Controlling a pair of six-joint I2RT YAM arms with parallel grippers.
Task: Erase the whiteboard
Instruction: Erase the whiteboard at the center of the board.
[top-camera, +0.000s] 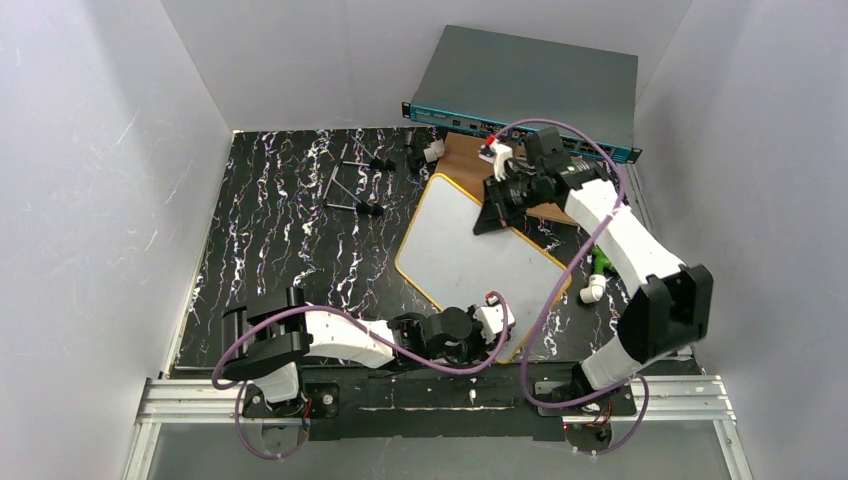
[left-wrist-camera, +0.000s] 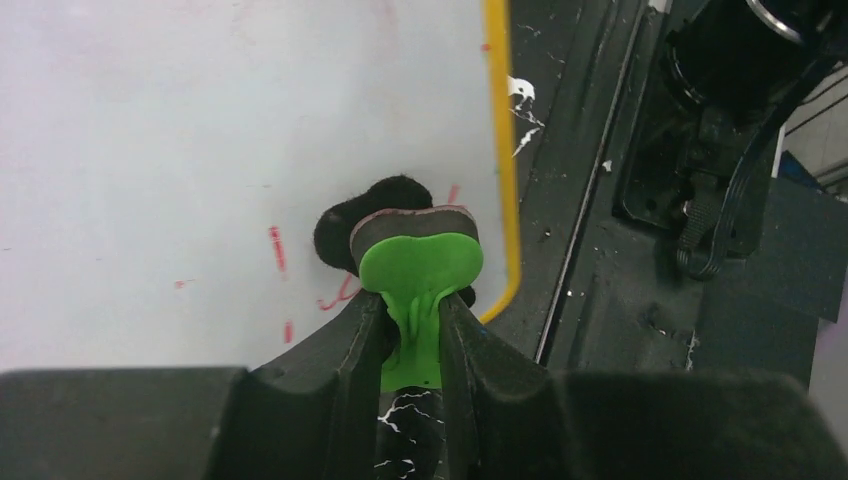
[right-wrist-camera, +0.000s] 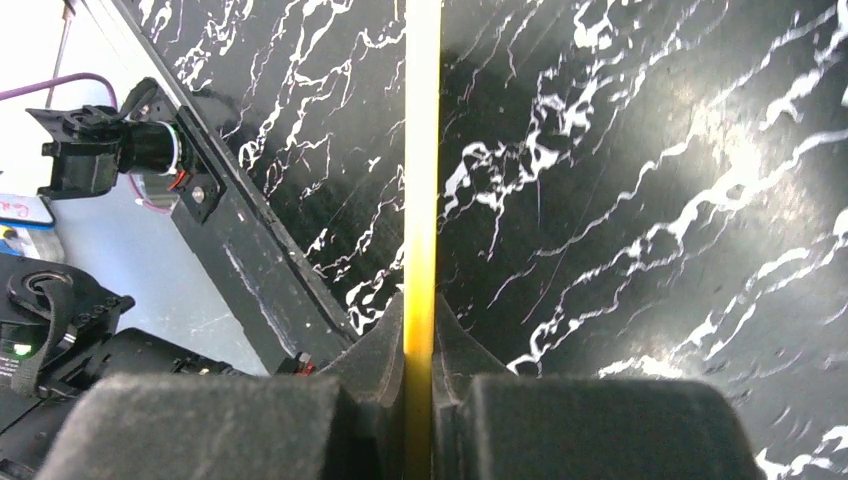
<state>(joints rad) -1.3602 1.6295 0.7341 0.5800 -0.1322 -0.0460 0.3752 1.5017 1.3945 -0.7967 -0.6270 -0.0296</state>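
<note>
You are looking at a robotics lab test cell, not a home or an office. Plain white panel walls (top-camera: 100, 200) box in a black, white-veined bench (top-camera: 270, 230). A left arm (top-camera: 345, 340) and a right arm (top-camera: 630, 235) are bolted to an aluminium rail (top-camera: 190, 398) at the near edge, and purple cables (top-camera: 556, 122) loop off them. A grey rack-mount electronics unit (top-camera: 530, 85) sits at the far edge.

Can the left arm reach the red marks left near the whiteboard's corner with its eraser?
Probably yes. The eraser in the left gripper rests on the whiteboard right beside the red marks. Nothing lies between, and the right gripper pinches its far edge.
</note>
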